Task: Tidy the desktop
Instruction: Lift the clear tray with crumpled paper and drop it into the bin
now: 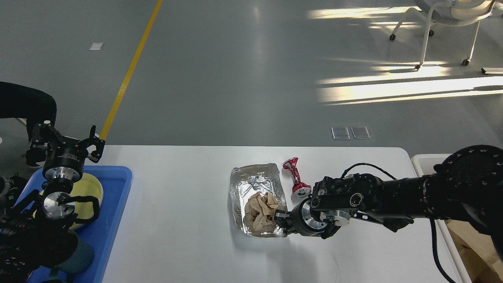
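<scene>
A humanoid robot reaches across the desktop (188, 220), a broad, smooth white tabletop with rounded far corners that fills the near half of the room, its surface glossy and mostly bare. Near its centre sits a crinkled aluminium foil tray (257, 184) holding a wad of crumpled brown paper (262, 212); just to the right of the tray's far end lies a crushed red drink can (295, 177) on its side.

The right gripper (283, 221) comes in low from the right and meets the tray's near right edge beside the paper, apparently pinching the rim for removal. The fingers are small and dark against the foil, clamped on the tray's rim.

The left gripper (91, 142) is raised over the far end of a blue plastic tray (120, 196) at the table's left edge, its two fingers spread wide and holding nothing, seemingly parked clear of the work. A yellow plate (92, 188) lies in that tray, probably because crockery is gathered there. An off-white bin (422, 161) stands off the table's right end, a likely destination for the rubbish. All three pieces of litter remain on the table, so the tidying looks unfinished.
</scene>
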You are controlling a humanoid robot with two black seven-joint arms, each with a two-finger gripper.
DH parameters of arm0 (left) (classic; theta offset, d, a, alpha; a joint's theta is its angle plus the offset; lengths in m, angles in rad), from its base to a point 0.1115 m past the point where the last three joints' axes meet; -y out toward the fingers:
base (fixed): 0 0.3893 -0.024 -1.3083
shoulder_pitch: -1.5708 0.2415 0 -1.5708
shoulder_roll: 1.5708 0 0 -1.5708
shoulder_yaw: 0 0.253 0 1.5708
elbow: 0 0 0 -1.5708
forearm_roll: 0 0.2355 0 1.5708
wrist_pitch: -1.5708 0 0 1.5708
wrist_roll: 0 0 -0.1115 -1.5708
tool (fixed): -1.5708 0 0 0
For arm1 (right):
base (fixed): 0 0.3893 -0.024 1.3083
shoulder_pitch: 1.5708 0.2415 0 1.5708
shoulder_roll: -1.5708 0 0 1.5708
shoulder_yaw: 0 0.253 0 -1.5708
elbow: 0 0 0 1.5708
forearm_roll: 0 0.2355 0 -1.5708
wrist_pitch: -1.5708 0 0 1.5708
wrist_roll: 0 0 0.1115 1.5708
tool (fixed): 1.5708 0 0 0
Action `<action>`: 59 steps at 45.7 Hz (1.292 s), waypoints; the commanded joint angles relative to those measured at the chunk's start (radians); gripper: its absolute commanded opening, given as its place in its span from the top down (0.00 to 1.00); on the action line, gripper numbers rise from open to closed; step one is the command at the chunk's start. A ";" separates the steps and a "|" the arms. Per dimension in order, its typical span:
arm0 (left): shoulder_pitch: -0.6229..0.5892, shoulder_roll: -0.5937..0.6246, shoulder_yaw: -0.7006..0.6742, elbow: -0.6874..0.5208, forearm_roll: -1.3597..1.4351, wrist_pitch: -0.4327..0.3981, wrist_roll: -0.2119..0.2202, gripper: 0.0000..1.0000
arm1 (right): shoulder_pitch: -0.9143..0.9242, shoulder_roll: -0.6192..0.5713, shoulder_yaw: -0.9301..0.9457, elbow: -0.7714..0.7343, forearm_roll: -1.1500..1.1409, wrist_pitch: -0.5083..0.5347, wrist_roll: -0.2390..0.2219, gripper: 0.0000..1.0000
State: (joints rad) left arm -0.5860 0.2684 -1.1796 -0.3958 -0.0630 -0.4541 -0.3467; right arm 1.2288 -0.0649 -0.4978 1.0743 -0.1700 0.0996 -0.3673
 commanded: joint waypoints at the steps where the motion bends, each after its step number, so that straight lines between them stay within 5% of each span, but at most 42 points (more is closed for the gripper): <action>1: 0.000 0.000 0.000 0.000 -0.001 0.000 0.000 0.04 | 0.046 -0.053 0.036 0.050 0.017 0.035 -0.002 1.00; 13: 0.000 0.000 0.000 0.000 -0.001 0.000 0.000 0.04 | 0.192 -0.219 0.065 0.168 0.017 0.153 -0.004 1.00; 37: 0.000 0.000 0.000 0.000 0.000 0.000 0.000 0.04 | 0.457 -0.572 0.090 0.165 0.113 0.526 -0.002 1.00; 48: 0.000 0.000 0.000 0.000 0.000 0.000 0.000 0.04 | 0.511 -0.702 0.078 0.148 0.110 0.554 -0.004 1.00; 59: 0.000 0.000 0.000 0.000 0.000 0.000 0.000 0.04 | 0.419 -0.762 -0.077 -0.054 0.113 0.539 -0.001 1.00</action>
State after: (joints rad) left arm -0.5860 0.2684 -1.1793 -0.3958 -0.0637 -0.4541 -0.3467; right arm 1.6982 -0.7808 -0.4974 1.1036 -0.0597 0.6464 -0.3708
